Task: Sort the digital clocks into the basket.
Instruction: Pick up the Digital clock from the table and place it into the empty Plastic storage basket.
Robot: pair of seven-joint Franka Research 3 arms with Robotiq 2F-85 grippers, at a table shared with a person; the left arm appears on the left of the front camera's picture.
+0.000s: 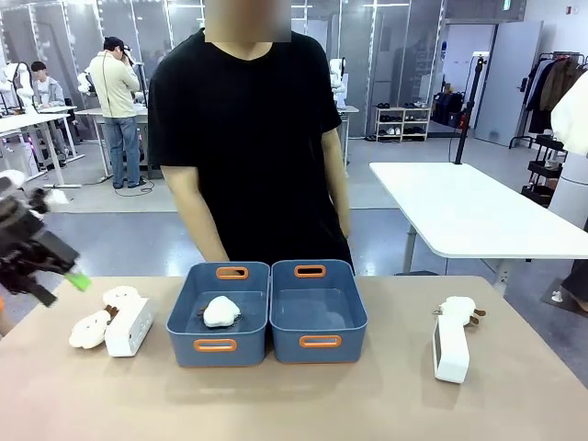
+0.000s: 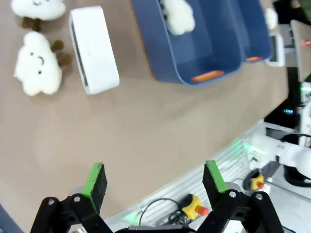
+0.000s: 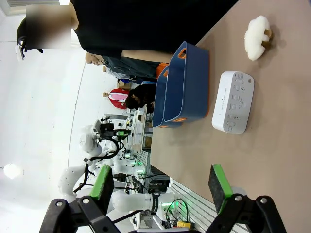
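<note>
Front view: a brown counter (image 1: 294, 404) spans the near side, and a person (image 1: 248, 138) in a black T-shirt stands at its far edge, arms hanging down. Two blue-grey baskets with orange-rimmed handle slots sit side by side, touching, at the middle of the counter. The left basket (image 1: 184, 347) holds one white plush toy (image 1: 220, 312); the right basket (image 1: 354, 335) has nothing in it.

The left pincer (image 1: 60, 287) hangs above the counter's left edge, jaws spread wide and empty; the left wrist view shows the same open pincer (image 2: 154, 170) over bare counter. In the right wrist view the right pincer (image 3: 160, 174) is likewise spread wide, gripping nothing.

Both digital clocks are on the counter, outside the baskets. The left clock (image 1: 129, 328) stands on its edge just left of the left basket. The right clock (image 1: 450, 349) stands well right of the right basket, its buttoned side toward the right wrist camera.

Two cloud-shaped plush toys (image 1: 89, 329) sit just beside the left clock, and another cloud plush (image 1: 459, 310) sits at the right clock's far end.
</note>
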